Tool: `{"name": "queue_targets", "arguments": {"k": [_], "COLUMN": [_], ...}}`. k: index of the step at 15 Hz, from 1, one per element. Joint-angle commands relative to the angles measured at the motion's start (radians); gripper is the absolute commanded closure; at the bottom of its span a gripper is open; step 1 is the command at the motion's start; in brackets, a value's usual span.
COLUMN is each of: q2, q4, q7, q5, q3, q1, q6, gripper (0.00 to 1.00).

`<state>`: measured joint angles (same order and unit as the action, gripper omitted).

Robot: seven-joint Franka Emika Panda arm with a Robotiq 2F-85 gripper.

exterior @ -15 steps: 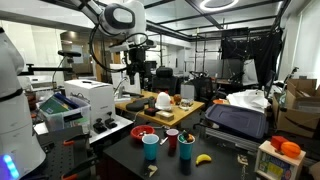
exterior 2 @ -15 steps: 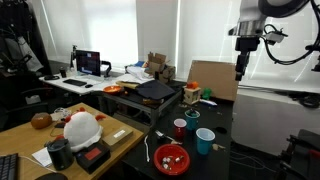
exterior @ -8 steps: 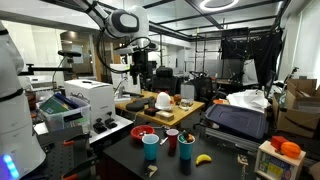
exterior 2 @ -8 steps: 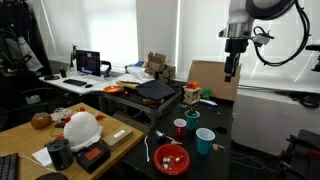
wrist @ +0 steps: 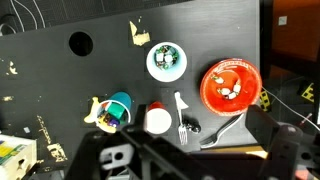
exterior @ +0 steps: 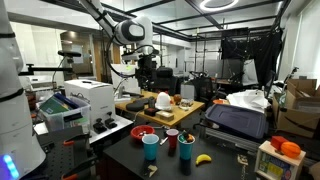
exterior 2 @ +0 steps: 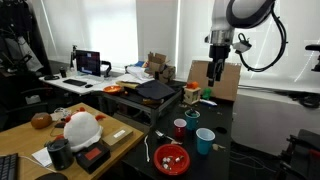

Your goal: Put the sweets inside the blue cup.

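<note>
Black gripper (wrist: 195, 160) parts fill the lower edge of the wrist view, jaws apart with nothing between them. Below, on the dark tabletop (wrist: 60, 90), stands the light blue plastic tumbler (wrist: 165, 61). Just beside it is a round red bowl (wrist: 208, 75) where the small mixed-colour sweets (wrist: 228, 90) appear to lie. Specks show inside the tumbler too, but they are too small to identify. A red cup (wrist: 157, 120) and a metal fork (wrist: 180, 112) sit close by. In an exterior view the gripper (exterior 2: 214, 82) has swung sideways over the last second. It now hangs high, closer to the cups. This looks like the approach, with no sweets taken yet and a descent to the bowl due next.
</note>
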<state>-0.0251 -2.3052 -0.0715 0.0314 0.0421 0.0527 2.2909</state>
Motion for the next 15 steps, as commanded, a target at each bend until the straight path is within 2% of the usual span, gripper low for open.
{"name": "queue_targets", "arguments": {"k": [1,8,15], "q2": [0.087,0.233,0.398], "q4": [0.059,0.147,0.287], "q7": [0.064,0.090,0.113], "q5": [-0.017,-0.072,-0.091], "q3": [0.012,0.020,0.033], "q1": [0.008,0.015,0.024], "q6": [0.051,0.149,0.156], "gripper": [0.00,0.00,0.00]}}
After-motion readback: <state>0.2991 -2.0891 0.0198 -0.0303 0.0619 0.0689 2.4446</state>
